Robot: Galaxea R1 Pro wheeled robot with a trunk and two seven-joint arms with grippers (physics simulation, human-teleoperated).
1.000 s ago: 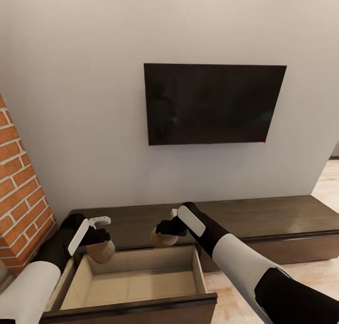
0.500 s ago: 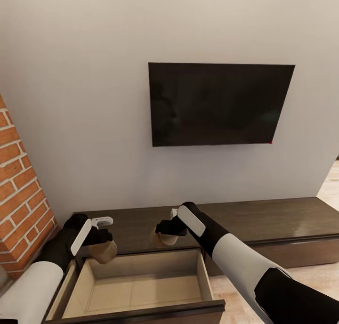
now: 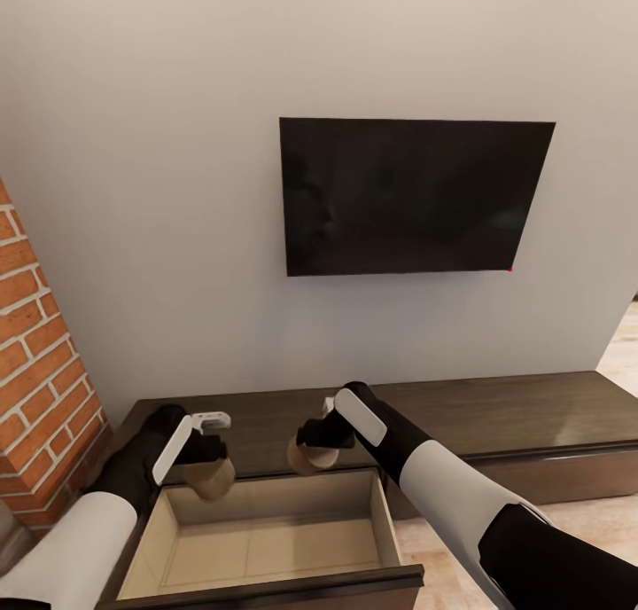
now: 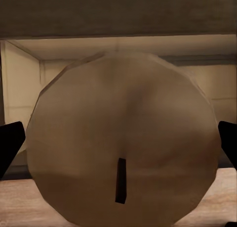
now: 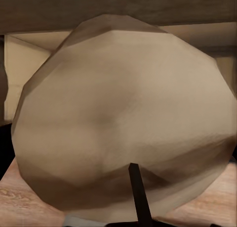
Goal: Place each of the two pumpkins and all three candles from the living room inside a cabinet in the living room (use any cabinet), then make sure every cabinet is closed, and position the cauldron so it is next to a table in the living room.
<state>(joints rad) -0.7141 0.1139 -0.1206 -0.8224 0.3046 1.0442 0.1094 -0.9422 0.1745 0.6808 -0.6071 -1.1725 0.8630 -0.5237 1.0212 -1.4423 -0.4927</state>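
The dark-brown cabinet (image 3: 496, 415) runs along the white wall, with one drawer (image 3: 257, 539) pulled out and its pale beige inside bare. My left gripper (image 3: 209, 468) is shut on a cream candle (image 3: 211, 479) over the drawer's back left corner. My right gripper (image 3: 312, 446) is shut on a second candle (image 3: 310, 456) above the drawer's back edge. The left wrist view looks at the wick end of its candle (image 4: 123, 148) between two black fingertips (image 4: 10, 143). The right wrist view is close on its own candle (image 5: 123, 123). No pumpkins are in view.
A black TV (image 3: 412, 195) hangs on the wall above the cabinet. The red-brick fireplace column (image 3: 40, 371) stands close at the left, beside my left arm. Light wood floor (image 3: 620, 344) shows at the right and past the drawer.
The camera shifted a little, sliding the scene rightward. My left gripper has carried its candle right along the drawer's back edge. The right gripper has barely moved.
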